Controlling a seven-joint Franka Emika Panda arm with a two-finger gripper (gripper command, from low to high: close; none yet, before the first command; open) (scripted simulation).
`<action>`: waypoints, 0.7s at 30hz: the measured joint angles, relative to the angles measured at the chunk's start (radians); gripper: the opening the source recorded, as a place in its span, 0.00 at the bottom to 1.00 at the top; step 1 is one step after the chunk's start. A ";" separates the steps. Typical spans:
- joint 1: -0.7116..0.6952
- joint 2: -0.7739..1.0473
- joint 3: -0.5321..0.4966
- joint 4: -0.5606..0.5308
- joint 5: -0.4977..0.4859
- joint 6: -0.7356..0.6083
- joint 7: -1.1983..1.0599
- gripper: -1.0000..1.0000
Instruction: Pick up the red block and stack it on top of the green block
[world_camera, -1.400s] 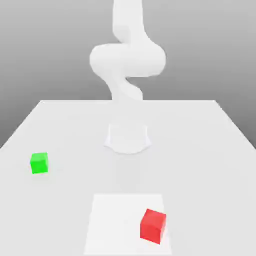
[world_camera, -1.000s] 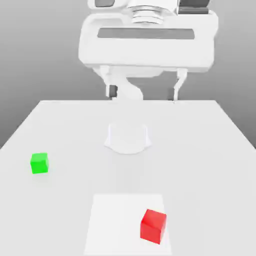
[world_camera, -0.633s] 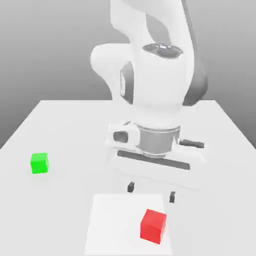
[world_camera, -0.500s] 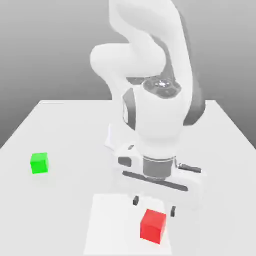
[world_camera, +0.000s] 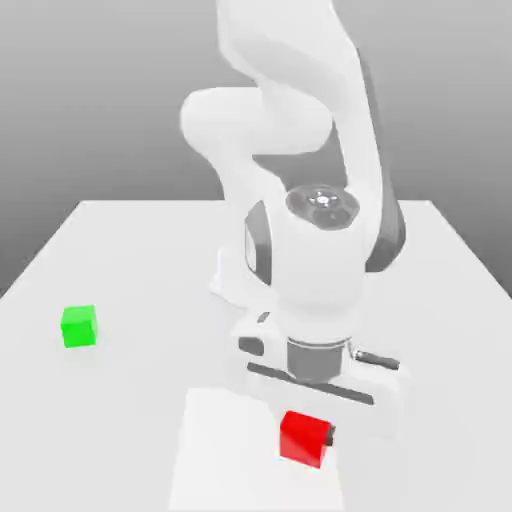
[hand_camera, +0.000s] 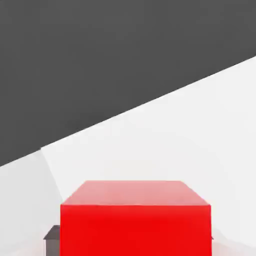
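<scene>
The red block (world_camera: 303, 437) is a bright red cube on a lighter white square patch (world_camera: 225, 450) near the table's front. My gripper (world_camera: 305, 440) has come down over it from above, and its dark fingers (world_camera: 331, 436) press against the cube's sides, so it is shut on the block. In the hand view the red block (hand_camera: 135, 220) sits close between the dark fingertips (hand_camera: 51, 233). The green block (world_camera: 78, 326), a smaller cube, stands alone on the table at the exterior view's left, far from the gripper.
The white table (world_camera: 130, 260) stretches wide around both cubes. My arm's round base (world_camera: 228, 278) stands at the table's middle, behind the hand. The arm's bulky white links (world_camera: 300, 250) rise above the red block.
My hand has dropped lower over the red block and its fingers have gone from wide open to shut against the cube. The cube sits slightly higher in the picture. The green block has not moved.
</scene>
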 joint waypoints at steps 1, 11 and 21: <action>-0.027 -0.022 -0.027 -0.016 -0.003 -0.007 -0.005 0.00; -0.492 -0.239 -0.278 -0.195 -0.064 -0.044 -0.044 0.00; -0.703 -0.277 -0.508 -0.315 -0.034 0.047 -0.122 0.00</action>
